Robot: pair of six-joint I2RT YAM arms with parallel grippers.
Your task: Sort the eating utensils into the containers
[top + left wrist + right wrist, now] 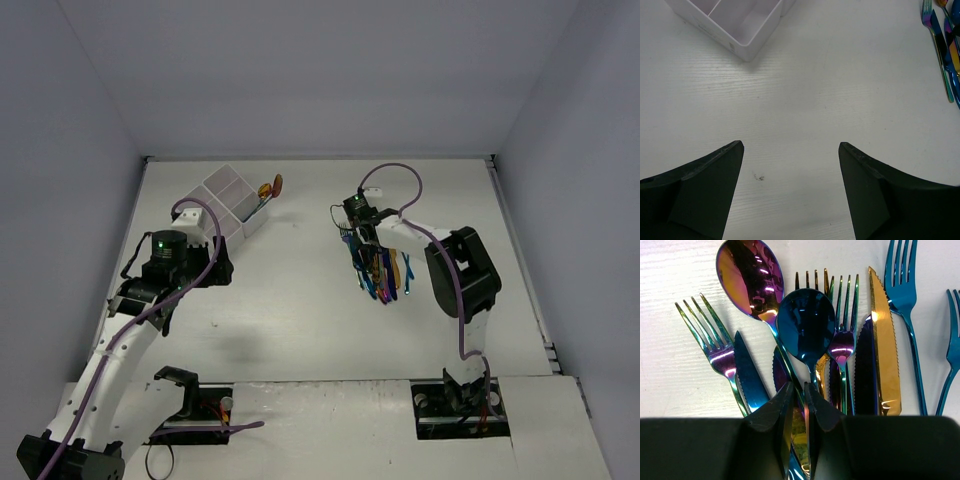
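Right gripper (799, 392): arm bent low over utensil pile (378, 268), fingers nearly closed at rainbow spoon (805, 325) handle. Left gripper (790, 147): arm extended, jaws spread wide, beside white box (742, 47).

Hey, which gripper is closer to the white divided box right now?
Left. The left gripper hovers open just short of the white box; the right gripper is across the table, nearly shut at a rainbow spoon in the utensil pile.
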